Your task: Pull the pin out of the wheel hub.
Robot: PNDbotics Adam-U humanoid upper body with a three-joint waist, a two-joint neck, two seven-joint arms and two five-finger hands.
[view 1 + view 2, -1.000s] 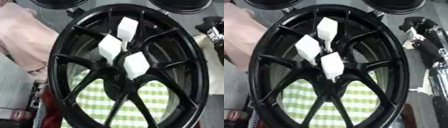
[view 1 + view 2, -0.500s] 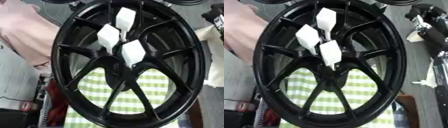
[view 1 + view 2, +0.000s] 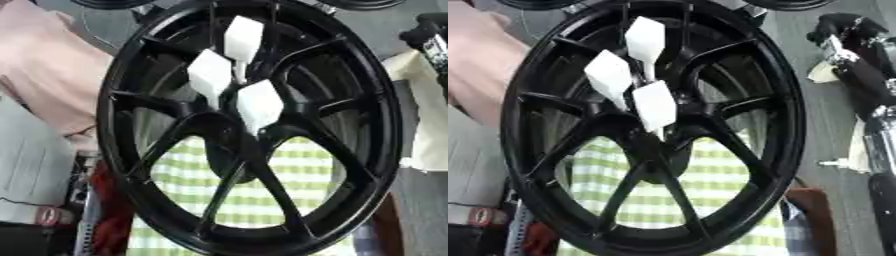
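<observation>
Your right hand [image 3: 837, 30] shows as a black shape at the upper right, at the end of a black arm [image 3: 866, 85] with silver parts that runs down the right edge. You cannot tell from here whether it is open or closed. It holds nothing you can make out, and it stands apart from the wheel. Your left hand does not show.

Just to the left of the hand a strip of grey worktop [image 3: 824, 115] separates it from the black wheel [image 3: 787, 115], which lies flat with its spoked face toward you and fills most of the view. Farther left of the hand and lower down, the spokes meet at the hub [image 3: 656, 147].

Three white pins with cube-shaped heads stand in a close cluster just above the hub. The top pin [image 3: 645, 37] is nearest the level of your hand. The left pin [image 3: 609, 75] lies below it and nearer to you. The lower pin [image 3: 654, 103] sits right at the hub.

A green-and-white checked cloth [image 3: 710, 185] shows through the lower spokes. On the far side of the wheel from your hand lies a pale pink mass [image 3: 479, 70], too blurred to name.
</observation>
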